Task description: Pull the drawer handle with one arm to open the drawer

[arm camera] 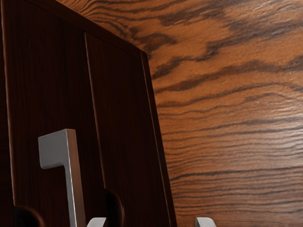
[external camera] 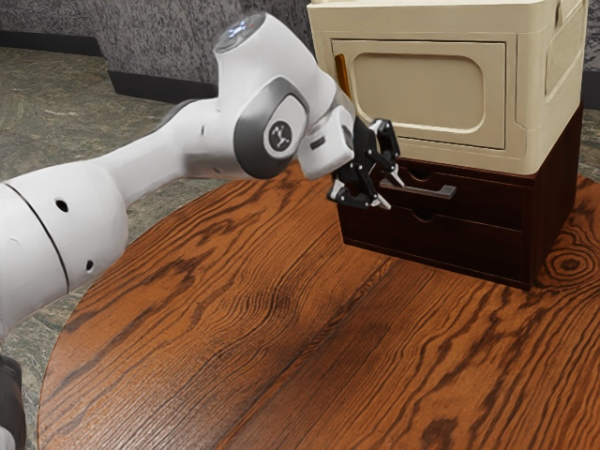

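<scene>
- Rough grey walls and a stone floor lay behind the round wood-grained desk.
- Upon it stood a dark wooden chest, bearing a cream cabinet.
- The silver bar handle ran across the upper drawer, whose front sat flush above the lower drawer.
- The black tool stood wide and empty, its fingertips well parted near one end of the bar; whether either touched the metal, I could not tell.
</scene>
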Motion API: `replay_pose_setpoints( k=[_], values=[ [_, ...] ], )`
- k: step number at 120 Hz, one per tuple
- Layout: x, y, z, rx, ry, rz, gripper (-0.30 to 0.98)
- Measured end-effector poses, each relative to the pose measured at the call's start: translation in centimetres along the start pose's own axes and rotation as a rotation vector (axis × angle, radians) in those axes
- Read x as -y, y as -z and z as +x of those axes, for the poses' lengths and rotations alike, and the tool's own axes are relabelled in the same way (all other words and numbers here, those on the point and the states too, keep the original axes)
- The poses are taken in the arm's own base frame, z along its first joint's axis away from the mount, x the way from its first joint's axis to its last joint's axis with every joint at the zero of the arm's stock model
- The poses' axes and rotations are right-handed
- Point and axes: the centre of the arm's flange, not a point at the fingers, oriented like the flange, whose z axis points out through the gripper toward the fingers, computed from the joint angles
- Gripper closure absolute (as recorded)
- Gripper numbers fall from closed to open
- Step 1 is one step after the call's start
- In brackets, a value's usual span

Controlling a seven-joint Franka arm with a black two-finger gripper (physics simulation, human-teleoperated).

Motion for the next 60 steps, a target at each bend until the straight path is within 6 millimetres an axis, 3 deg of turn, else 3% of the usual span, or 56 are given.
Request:
replay_pose_setpoints(
  k=[34, 60],
  values=[
    [1.0, -2.6, -1.7, -0.015, 0.008, 0.005, 0.50],
    [1.6, -2.6, -2.7, -0.020, 0.003, 0.026, 0.49]
  ],
)
